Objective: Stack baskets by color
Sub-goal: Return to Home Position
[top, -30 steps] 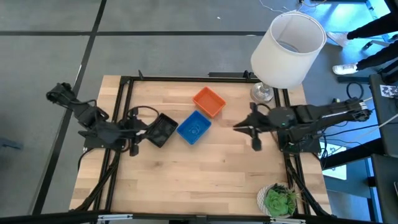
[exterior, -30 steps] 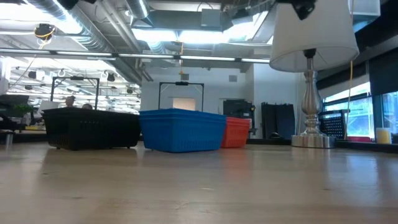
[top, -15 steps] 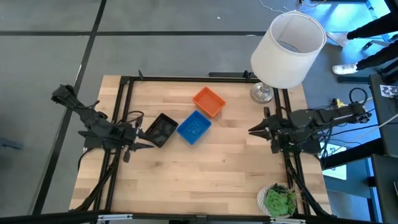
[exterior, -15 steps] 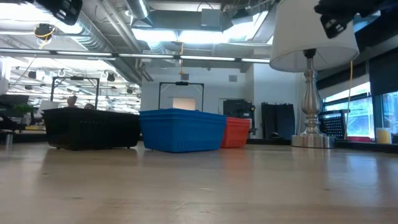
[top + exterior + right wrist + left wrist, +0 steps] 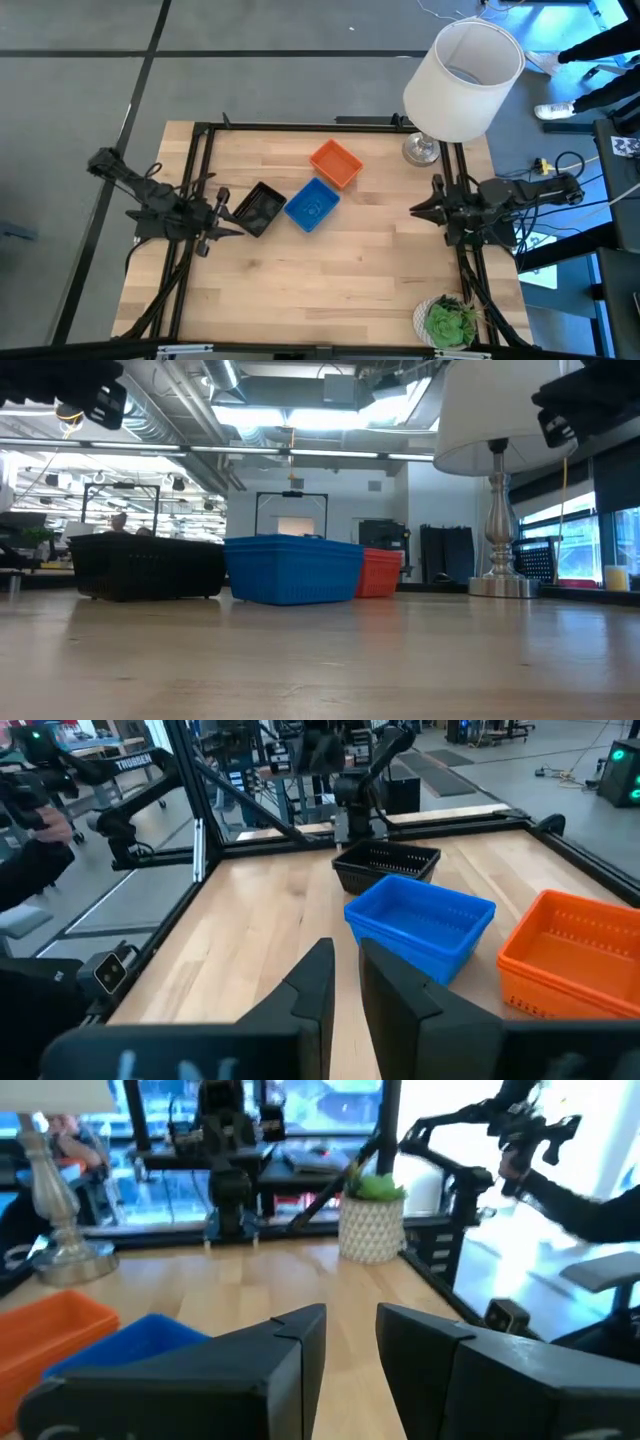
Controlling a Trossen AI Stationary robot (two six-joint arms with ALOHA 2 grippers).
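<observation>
Three baskets rest on their bottoms mid-table. The black basket (image 5: 258, 208) is leftmost, the blue basket (image 5: 312, 205) is beside it, and the orange basket (image 5: 335, 163) is farther back. In the low view the blue basket (image 5: 293, 570) shows layered rims. My left gripper (image 5: 225, 215) hovers level just left of the black basket, open, with nothing between its fingers (image 5: 300, 1350). My right gripper (image 5: 418, 210) hovers by the table's right rail and points at the baskets. Its fingers (image 5: 318, 980) stand a narrow gap apart and hold nothing.
A lamp with a white shade (image 5: 463, 80) stands at the far right corner on its metal base (image 5: 503, 585). A potted green plant (image 5: 447, 322) sits at the near right corner. Black frame rails (image 5: 200, 150) run along the table's left, right and far edges.
Both arms have sunk. My left gripper has stayed just left of the black basket and tipped to level. My right gripper has gone from mid-table toward the right edge. The baskets have stayed put.
</observation>
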